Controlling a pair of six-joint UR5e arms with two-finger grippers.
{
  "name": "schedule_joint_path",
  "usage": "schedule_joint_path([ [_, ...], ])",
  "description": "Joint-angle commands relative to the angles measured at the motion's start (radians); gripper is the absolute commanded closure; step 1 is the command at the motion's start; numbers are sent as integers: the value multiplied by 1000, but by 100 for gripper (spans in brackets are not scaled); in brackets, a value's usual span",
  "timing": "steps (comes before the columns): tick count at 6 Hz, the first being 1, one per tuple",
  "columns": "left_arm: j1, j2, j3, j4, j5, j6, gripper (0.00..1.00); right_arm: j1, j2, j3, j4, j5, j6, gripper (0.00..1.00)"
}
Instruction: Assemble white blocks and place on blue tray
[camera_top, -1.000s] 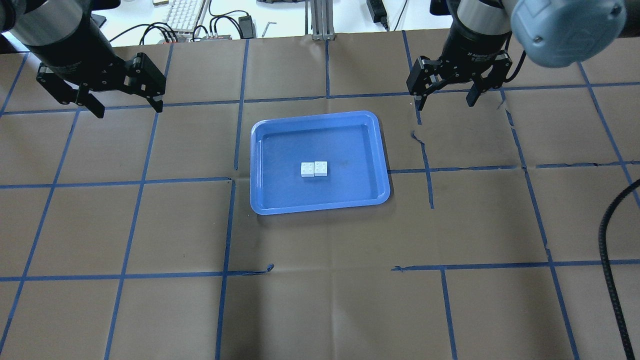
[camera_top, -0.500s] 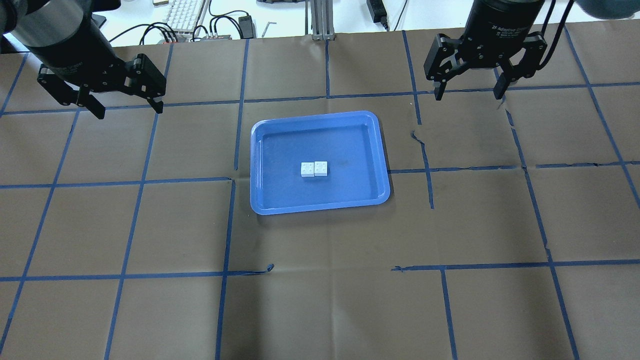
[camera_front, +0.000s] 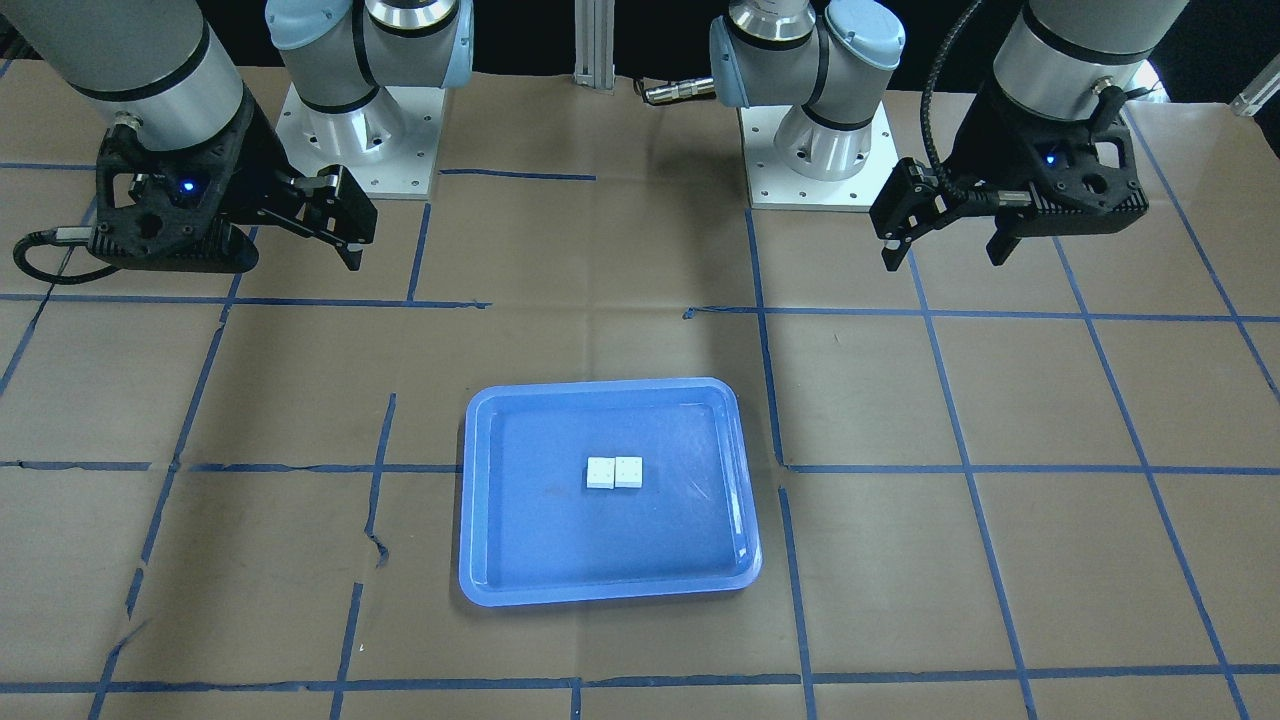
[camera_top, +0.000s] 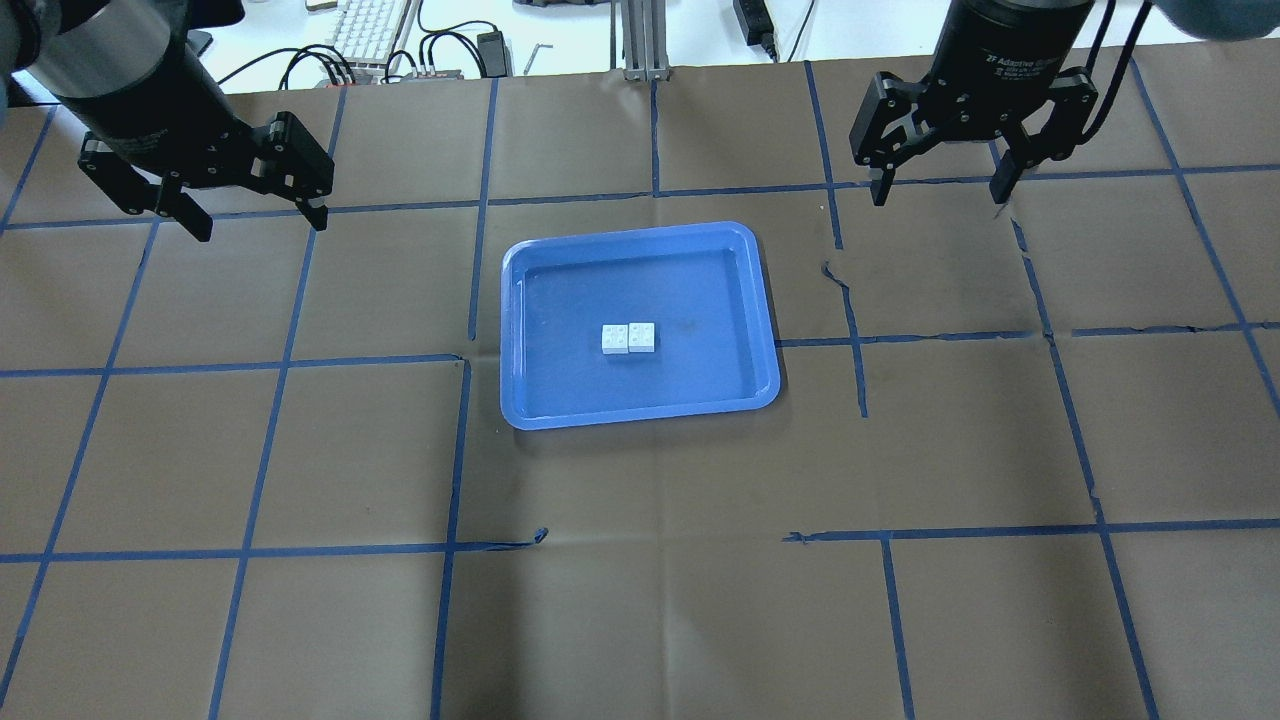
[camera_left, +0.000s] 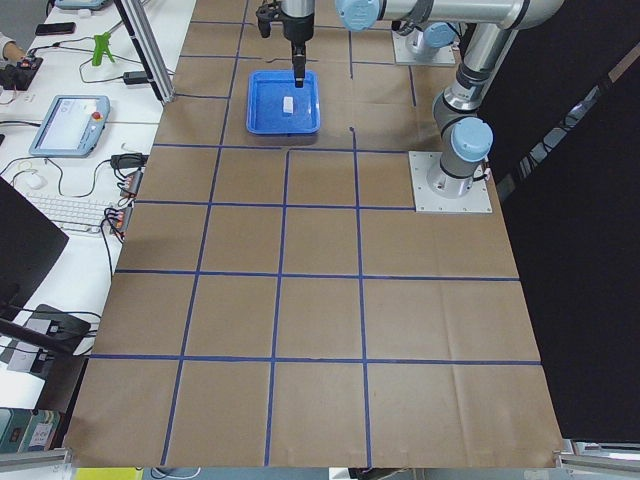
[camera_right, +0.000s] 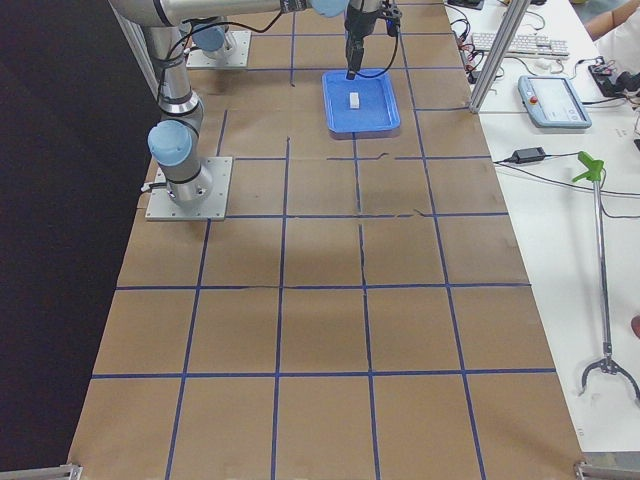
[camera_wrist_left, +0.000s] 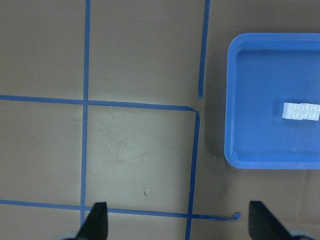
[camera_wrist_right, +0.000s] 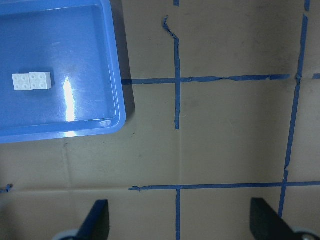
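Observation:
Two white blocks (camera_top: 629, 338) sit side by side, touching, in the middle of the blue tray (camera_top: 760, 310). They also show in the front view (camera_front: 614, 472), the left wrist view (camera_wrist_left: 300, 111) and the right wrist view (camera_wrist_right: 31, 81). My left gripper (camera_top: 258, 215) is open and empty, raised above the table far left of the tray. My right gripper (camera_top: 937, 190) is open and empty, raised to the back right of the tray. In the front view the left gripper (camera_front: 942, 252) is at the right; the right gripper's visible finger (camera_front: 345, 235) is at the left.
The table is covered with brown paper marked by a blue tape grid (camera_top: 655, 190). A keyboard (camera_top: 365, 28) and cables lie beyond the far edge. The two arm bases (camera_front: 815, 150) stand on the robot's side of the table.
The right gripper has moved to the right and back, away from the tray, and settled. The left gripper has barely shifted. The blocks have not moved.

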Motion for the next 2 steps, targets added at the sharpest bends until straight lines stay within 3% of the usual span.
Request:
schedule_joint_path([
  [1,0,-2,0,0,0,0,1,-3,-1,13,-6,-2,0,0],
  [2,-1,-2,0,0,-1,0,1,-5,-1,13,-6,-2,-2,0],
])
